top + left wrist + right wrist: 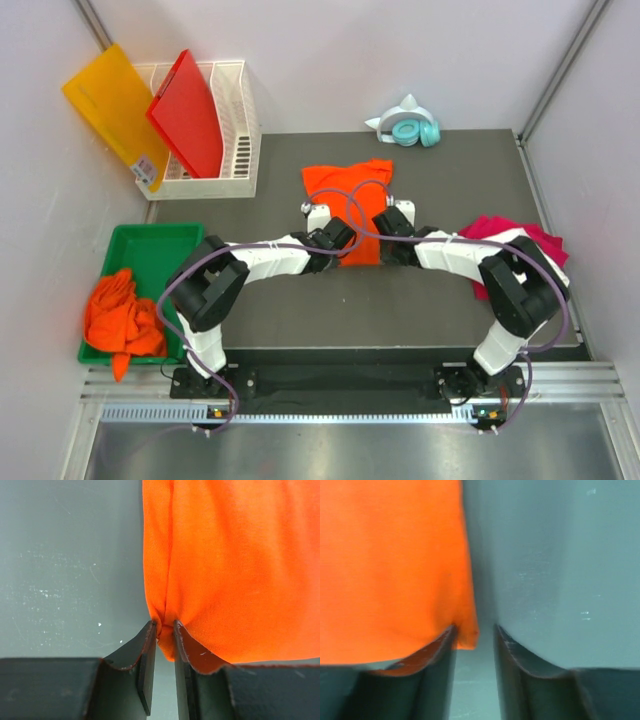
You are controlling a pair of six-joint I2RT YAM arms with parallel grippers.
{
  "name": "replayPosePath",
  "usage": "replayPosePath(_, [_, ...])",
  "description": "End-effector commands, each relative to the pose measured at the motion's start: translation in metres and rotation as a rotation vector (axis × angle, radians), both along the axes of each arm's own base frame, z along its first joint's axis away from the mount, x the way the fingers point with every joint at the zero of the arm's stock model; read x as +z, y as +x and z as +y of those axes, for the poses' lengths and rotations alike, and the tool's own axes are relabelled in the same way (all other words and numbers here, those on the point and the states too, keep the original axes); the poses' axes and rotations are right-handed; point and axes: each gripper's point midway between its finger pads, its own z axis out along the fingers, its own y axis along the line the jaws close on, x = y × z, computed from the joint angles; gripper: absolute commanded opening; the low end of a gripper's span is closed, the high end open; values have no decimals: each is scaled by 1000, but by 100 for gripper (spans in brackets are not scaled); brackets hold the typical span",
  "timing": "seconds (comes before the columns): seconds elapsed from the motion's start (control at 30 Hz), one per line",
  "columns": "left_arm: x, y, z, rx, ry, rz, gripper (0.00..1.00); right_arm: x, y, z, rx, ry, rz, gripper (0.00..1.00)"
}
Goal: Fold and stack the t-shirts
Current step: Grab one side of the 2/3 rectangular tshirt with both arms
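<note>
Grey matting (450, 180) lies bare under both wrists, and the orange t-shirt (350, 205) is spread just ahead of the fingertips, between the two arms.

Your risk is on the right. The right gripper (475, 632) stands roughly half open. Only a corner of the shirt's near edge pokes toward the gap and brushes its left finger, so nothing is clamped there. If you lift or pull now, I judge that side would be left on the mat. The cloth would then hang from one corner and the fold would come out skewed.

The left gripper (165, 629) is nearly closed and pinches a gathered pleat of the shirt's near edge right at its tips. That bite looks shallow, so a sharp tug could slip it free.
</note>
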Motion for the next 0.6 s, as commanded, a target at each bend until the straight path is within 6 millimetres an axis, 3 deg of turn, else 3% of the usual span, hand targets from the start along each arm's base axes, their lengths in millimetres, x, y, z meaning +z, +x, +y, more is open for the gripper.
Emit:
replayPosePath(0.0, [-23,-35,36,-13,149,142,24,-28,-16,-13,-19,-58,97,24])
replayPosePath(0.03, [-22,-34,35,-11,147,139,24,-32,-19,-14,-19,-65,112,17])
replayPosePath(0.07, [-21,-34,35,-11,145,137,24,-34,-23,-16,-21,-70,128,4])
replayPosePath(0.1, [-21,-34,35,-11,145,137,23,-37,-26,-16,-21,-68,139,1])
replayPosePath(0.17, [-20,-35,36,-9,147,133,22,-40,-31,-18,-25,-68,149,0])
replayPosePath(0.23, [-20,-35,36,-7,143,133,14,-39,-35,-16,-23,-51,146,0])
replayPosePath(0.3, [-20,-37,36,-7,139,138,0,-38,-41,-15,-17,-48,146,0])
replayPosePath(0.43, [-18,-45,33,-16,132,132,0,-39,-56,-16,-9,-46,155,0])
replayPosePath(0.57, [-16,-65,34,-21,126,137,0,-46,-84,-15,-8,-19,196,0])
